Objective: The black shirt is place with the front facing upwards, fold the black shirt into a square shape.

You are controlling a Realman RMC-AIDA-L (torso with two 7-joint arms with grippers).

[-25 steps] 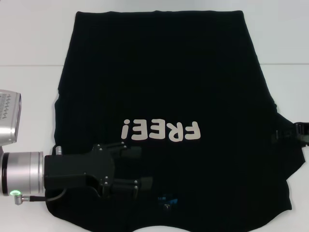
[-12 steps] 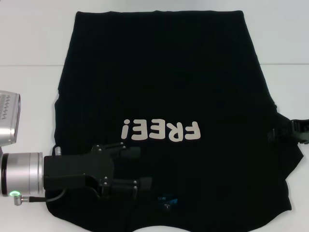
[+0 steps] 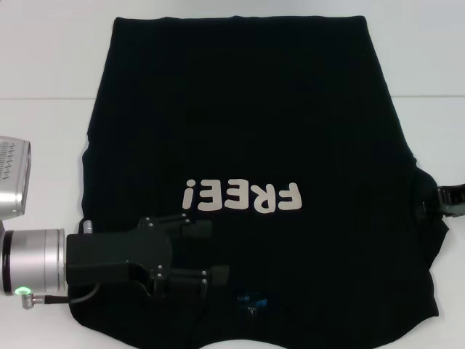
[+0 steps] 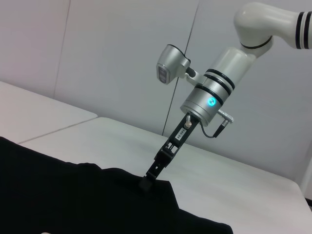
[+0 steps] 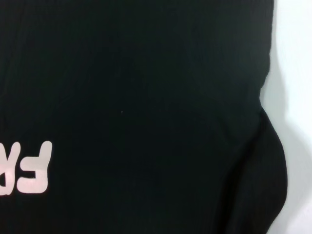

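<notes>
The black shirt [image 3: 247,123] lies flat on the white table [image 3: 43,65], front up, with the white letters "FREE!" [image 3: 243,196] and a small blue-green neck label [image 3: 251,302] near the front edge. My left gripper [image 3: 211,251] hovers over the shirt's near left part, beside the label, open and empty. My right gripper [image 3: 450,198] is at the shirt's right sleeve edge. In the left wrist view the right gripper [image 4: 146,184] is half open, closing on a small raised peak of the cloth [image 4: 73,200]. The right wrist view shows the shirt [image 5: 136,97] and part of the letters [image 5: 29,170].
Bare white table surrounds the shirt on the left, far side and right [image 3: 436,65]. A seam line crosses the table [image 3: 36,98]. A pale wall stands behind the table in the left wrist view [image 4: 97,48].
My right gripper moved in toward the shirt, then back out a little, and the right sleeve edge has drawn slightly inward. The left gripper has barely moved.
</notes>
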